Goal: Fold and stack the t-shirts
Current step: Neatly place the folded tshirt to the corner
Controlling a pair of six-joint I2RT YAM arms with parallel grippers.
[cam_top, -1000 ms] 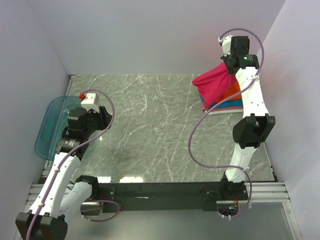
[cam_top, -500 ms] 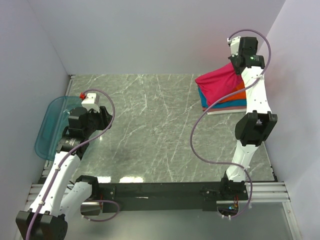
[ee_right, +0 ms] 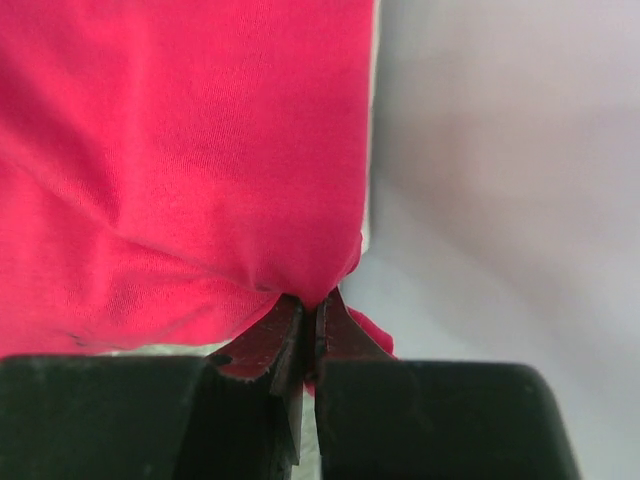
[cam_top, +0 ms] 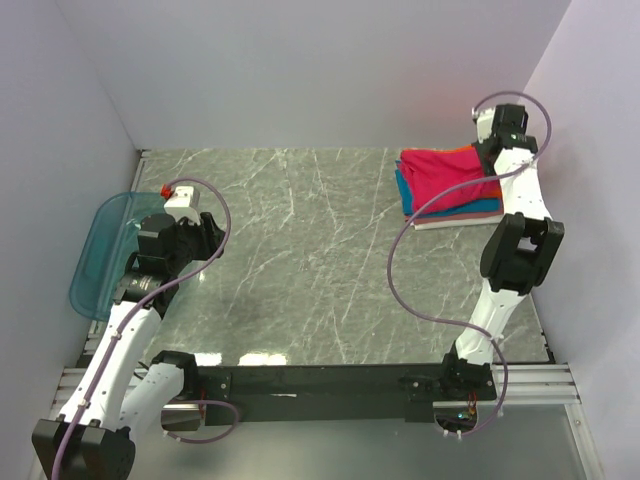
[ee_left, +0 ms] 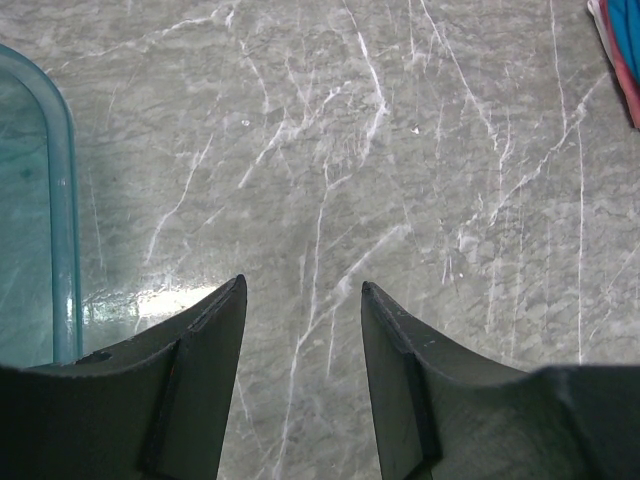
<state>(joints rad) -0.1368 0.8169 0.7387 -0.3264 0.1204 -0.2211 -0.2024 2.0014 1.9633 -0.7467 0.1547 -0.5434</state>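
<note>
A magenta-red t-shirt [cam_top: 447, 177] lies spread on top of a stack of folded t-shirts [cam_top: 452, 209] at the far right of the table, with orange, teal-blue and white edges showing under it. My right gripper [cam_top: 488, 157] is shut on the red shirt's far right edge, beside the right wall. In the right wrist view the red cloth [ee_right: 190, 150] fills the upper left of the frame and is pinched between the gripper's [ee_right: 312, 308] fingertips. My left gripper [ee_left: 302, 290] hovers open over bare marble at the left, nothing between its fingers. The stack's corner [ee_left: 620, 50] shows at the left wrist view's upper right.
A translucent blue plastic tray [cam_top: 100, 250] lies at the table's left edge, just left of my left arm; its rim [ee_left: 60, 180] shows in the left wrist view. White walls close in the table at the back and both sides.
My right gripper has carried the red shirt's edge to the right and down; the cloth, lifted a second ago, now lies flat over the stack. The left arm has not moved.
</note>
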